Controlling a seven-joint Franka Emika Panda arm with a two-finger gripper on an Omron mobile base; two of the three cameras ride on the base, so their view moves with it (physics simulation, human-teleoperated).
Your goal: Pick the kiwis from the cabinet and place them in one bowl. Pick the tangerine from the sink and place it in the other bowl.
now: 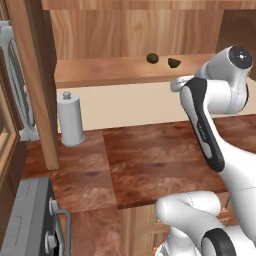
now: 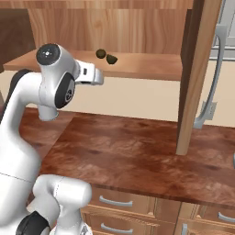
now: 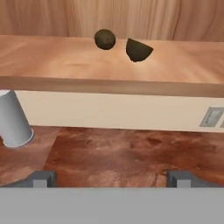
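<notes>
my gripper (image 3: 111, 178) is spread, off the kiwis (image 3: 105, 39); round on the shelf (image 3: 65, 61), they may roll if nudged.

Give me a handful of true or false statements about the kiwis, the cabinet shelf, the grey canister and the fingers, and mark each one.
1. Both kiwis sit on the cabinet shelf. True.
2. One kiwi is gripped between the fingers. False: the fingers stand wide apart with nothing between them, short of the shelf.
3. A grey canister stands upright on the counter below the shelf. True.
4. The two kiwis lie at opposite ends of the shelf. False: they lie close together.
5. A bowl sits beside the kiwis on the shelf. False: the shelf holds just the two kiwis.
</notes>
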